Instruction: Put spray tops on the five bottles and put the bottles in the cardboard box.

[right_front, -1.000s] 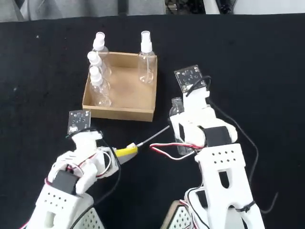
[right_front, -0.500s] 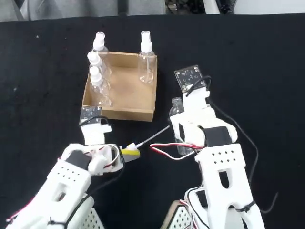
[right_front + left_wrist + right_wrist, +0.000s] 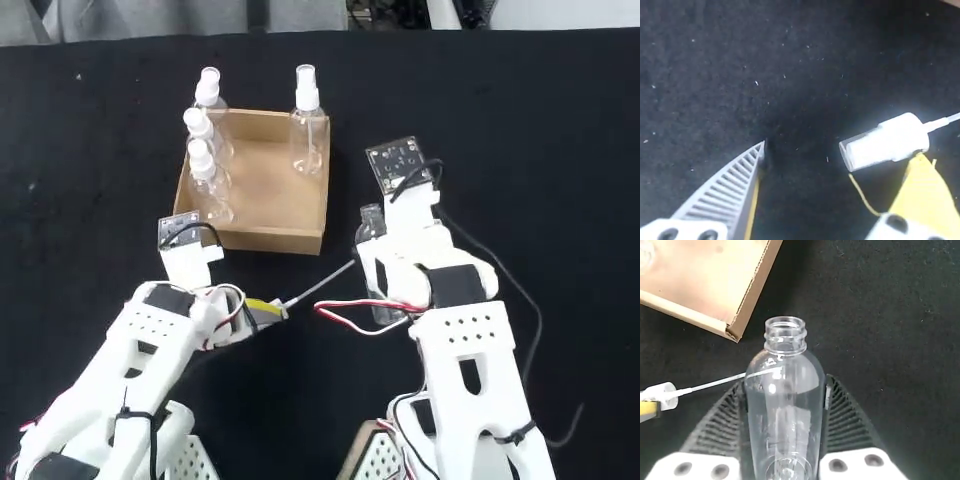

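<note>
Right of the cardboard box, the right gripper clamps the light, slick bottle. The spray top sits between the open jaws of the left gripper, likely best held by its rigid head.

Mostly hidden behind the white right arm in the high view: clear plastic bottle, bare neck, shoulder and a bit of its lower body peeking out. Cut off by the picture's edge in the right wrist view: that bottle's base, and most of the brown cardboard box. Cut off likewise in the left wrist view: thin dip tube of the white spray top.
</note>
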`<state>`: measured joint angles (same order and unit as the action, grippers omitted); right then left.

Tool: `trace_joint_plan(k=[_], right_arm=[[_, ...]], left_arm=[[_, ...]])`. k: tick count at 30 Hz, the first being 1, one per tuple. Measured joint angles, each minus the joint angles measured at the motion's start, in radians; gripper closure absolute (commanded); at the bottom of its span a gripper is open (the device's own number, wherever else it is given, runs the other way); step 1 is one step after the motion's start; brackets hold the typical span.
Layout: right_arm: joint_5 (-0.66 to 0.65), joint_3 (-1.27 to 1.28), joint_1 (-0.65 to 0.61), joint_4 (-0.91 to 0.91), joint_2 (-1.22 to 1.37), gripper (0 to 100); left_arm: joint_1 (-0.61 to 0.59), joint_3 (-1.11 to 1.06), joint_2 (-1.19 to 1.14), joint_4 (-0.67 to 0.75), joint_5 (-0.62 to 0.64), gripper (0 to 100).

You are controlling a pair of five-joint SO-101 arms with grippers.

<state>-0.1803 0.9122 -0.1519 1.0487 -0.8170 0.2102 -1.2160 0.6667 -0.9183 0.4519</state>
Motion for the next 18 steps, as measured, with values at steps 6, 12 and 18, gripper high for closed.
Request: trace_joint_plan(k=[6, 12, 18], right_arm=[[0.000, 0.000, 0.000, 0.000, 0.000, 98.7], [0.000, 0.000, 0.000, 0.000, 0.000, 98.7], [0.000, 0.000, 0.000, 0.000, 0.000, 98.7]], left_arm=[[-0.021, 0.000, -0.008, 0.002, 0.000, 59], [-0.114, 0.000, -0.008, 0.008, -0.029, 59], [-0.207, 0.005, -0.008, 0.008, -0.054, 59]])
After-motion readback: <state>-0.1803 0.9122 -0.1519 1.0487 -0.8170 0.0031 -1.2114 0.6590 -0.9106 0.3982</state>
